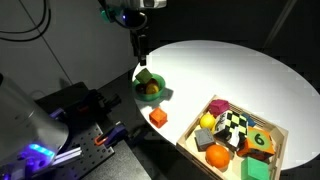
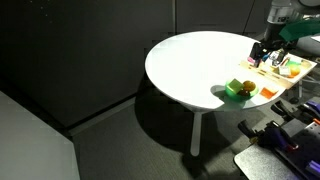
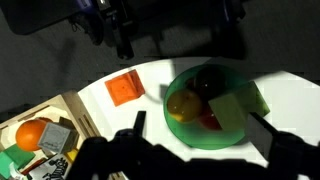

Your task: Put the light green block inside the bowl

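Observation:
The small green bowl [image 3: 190, 132] stands near the round white table's edge and shows in both exterior views [image 1: 150, 92] [image 2: 240, 91]. The light green block [image 3: 229, 111] lies tilted inside it, beside a yellow fruit [image 3: 181, 103] and a red piece. My gripper [image 3: 205, 135] [image 1: 141, 52] is open and empty, with one finger on each side of the bowl in the wrist view. In the exterior views it hangs above the bowl [image 2: 261, 54], apart from it.
An orange cube [image 3: 125, 89] [image 1: 158, 117] lies on the table beside the bowl. A shallow wooden tray [image 1: 196, 125] [image 2: 276, 78] holds several toys, including a darker green block [image 1: 260, 141] and an orange fruit [image 3: 36, 133]. The table edge is close to the bowl.

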Controlling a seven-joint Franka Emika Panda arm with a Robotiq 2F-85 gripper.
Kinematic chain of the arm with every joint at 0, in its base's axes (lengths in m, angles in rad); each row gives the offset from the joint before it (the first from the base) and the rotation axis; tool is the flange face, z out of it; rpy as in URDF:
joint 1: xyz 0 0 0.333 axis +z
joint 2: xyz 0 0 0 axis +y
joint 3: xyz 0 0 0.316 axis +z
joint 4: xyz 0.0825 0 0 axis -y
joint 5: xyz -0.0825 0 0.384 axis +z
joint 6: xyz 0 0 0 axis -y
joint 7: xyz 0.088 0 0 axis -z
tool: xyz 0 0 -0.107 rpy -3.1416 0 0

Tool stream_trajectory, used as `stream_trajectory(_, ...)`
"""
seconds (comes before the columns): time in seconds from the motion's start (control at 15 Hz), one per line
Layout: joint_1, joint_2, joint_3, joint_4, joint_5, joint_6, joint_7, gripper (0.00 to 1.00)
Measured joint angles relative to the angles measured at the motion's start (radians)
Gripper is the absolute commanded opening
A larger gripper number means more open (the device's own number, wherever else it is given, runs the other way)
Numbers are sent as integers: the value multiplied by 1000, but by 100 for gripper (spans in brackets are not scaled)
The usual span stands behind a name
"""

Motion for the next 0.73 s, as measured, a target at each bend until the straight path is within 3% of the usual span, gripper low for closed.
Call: stream_trajectory(0.73, -9, -101, 9, -1, 0, -131, -102, 100)
